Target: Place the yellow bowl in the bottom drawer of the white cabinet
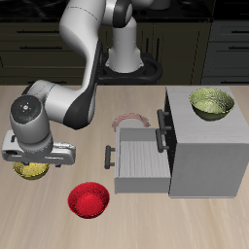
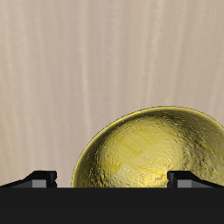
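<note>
The arm's fingers [image 1: 34,163] are hanging directly over the yellow bowl [image 1: 32,170], which is sitting on the bench [image 1: 58,229] well away from the white cabinet [image 1: 202,146], out past the end of its pulled-out bottom drawer [image 1: 139,162]. In the wrist view the yellow bowl [image 2: 157,150] is lying right below the camera, and the two dark fingertips [image 2: 39,178] are standing wide apart with the bowl's rim between them; they are spread and gripping nothing that can be seen, though whether they are touching the rim cannot be told. The drawer is standing open toward the bowl, with its bar handle [image 1: 108,156] at the outer end. A red bowl [image 1: 88,200] is resting on the bench near the drawer's front corner, between the yellow bowl and the cabinet. A paler yellow-green bowl [image 1: 212,103] is sitting on the cabinet's flat top.
</note>
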Controlling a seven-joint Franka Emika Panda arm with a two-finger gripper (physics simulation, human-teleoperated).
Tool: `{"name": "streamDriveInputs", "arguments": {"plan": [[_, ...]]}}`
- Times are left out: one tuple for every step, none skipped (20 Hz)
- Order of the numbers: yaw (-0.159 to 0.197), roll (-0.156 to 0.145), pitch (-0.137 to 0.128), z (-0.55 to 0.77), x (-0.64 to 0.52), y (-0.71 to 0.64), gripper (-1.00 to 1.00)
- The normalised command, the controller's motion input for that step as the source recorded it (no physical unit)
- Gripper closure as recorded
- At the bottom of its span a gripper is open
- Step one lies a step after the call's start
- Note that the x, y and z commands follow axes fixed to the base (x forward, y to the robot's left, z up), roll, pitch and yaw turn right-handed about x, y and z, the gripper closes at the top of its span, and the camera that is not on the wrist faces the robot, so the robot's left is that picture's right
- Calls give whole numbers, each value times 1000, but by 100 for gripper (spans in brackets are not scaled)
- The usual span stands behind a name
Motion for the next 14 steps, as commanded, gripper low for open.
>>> {"name": "streamDriveInputs", "arguments": {"plan": [[17,-31,25,-530,-66,-93,-100],[-117,22,48,-291,-76,4,-100],[-52,4,79,-350,-18,-4,-100],[-45,23,60,-249,-65,-4,-100],[-63,79,31,-263,8,43,-100],[-227,24,219,-549,-52,295,-100],[-34,14,42,-143,-73,288,100],[86,213,-29,-28,-27,485,100],[-71,37,-31,57,-105,137,100],[-100,86,-51,96,-92,306,100],[3,171,-75,82,-12,280,100],[-198,-55,-2,83,-172,179,100],[-46,84,58,-60,-21,249,100],[86,-45,16,84,-48,140,100]]}}
